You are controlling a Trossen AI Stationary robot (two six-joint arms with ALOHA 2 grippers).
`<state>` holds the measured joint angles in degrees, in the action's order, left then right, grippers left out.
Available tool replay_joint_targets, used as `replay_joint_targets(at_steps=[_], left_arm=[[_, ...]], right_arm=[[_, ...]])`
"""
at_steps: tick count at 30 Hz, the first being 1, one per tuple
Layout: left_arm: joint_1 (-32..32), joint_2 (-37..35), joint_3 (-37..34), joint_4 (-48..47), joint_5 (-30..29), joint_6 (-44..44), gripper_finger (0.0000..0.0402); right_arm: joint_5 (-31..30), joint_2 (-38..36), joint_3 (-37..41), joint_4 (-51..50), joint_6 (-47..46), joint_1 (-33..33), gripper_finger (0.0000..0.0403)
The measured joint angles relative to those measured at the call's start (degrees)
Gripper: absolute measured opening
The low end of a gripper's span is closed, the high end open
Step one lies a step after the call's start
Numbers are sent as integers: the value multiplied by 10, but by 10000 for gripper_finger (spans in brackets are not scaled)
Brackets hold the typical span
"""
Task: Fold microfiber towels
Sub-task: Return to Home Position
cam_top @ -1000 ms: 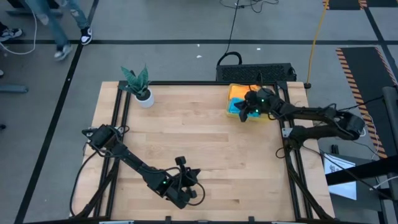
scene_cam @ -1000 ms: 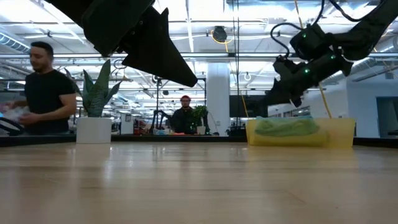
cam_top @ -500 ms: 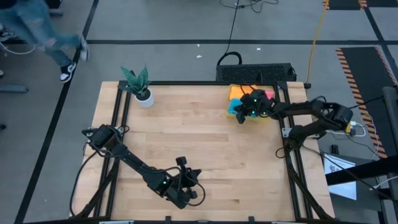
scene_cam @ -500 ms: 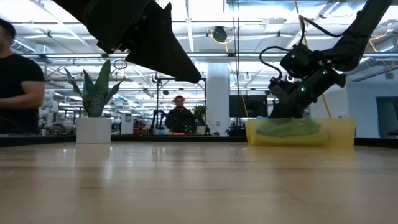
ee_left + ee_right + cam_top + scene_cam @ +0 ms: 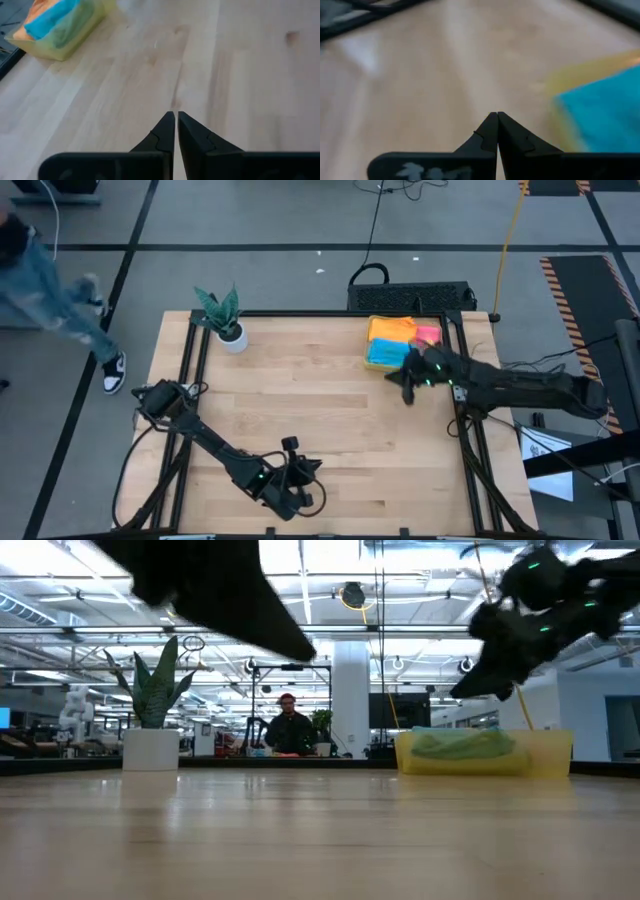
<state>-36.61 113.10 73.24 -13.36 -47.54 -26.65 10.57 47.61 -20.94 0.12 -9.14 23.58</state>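
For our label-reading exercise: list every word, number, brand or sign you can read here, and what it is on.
No text is readable.
White marks on the right gripper: too blurred to read.
Print on the white sheet: too small to read.

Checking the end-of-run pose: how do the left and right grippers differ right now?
The left gripper sits near the table's front edge, far from the yellow bin; the right gripper is close beside that bin. The left gripper looks across bare wood toward the distant bin; the right gripper has the blue towel close by. Both are shut and hold nothing.
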Motion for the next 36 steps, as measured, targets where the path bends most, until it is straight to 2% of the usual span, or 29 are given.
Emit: replay_joint_targets(at_steps=[6,10,15,22,27,30,36], left_arm=[[-2,-52,3,-14,-6,-4,26],[14,-94,3,-45,-9,-5,26],[41,-131,3,-95,-11,0,26],[79,-171,2,-164,-6,7,26],[109,-216,-22,-178,15,22,10],[132,-265,-72,-153,34,33,5],[192,-394,-232,10,118,100,4]], right_arm=[[-2,-159,98,32,-77,-134,0],[-1,-242,154,87,-79,-192,0],[-2,-303,197,178,-51,-240,0],[-1,-309,199,159,40,-293,0],[-1,-308,199,140,58,-315,0],[-1,-306,200,137,60,-325,0],[0,-303,200,143,81,-337,0]])
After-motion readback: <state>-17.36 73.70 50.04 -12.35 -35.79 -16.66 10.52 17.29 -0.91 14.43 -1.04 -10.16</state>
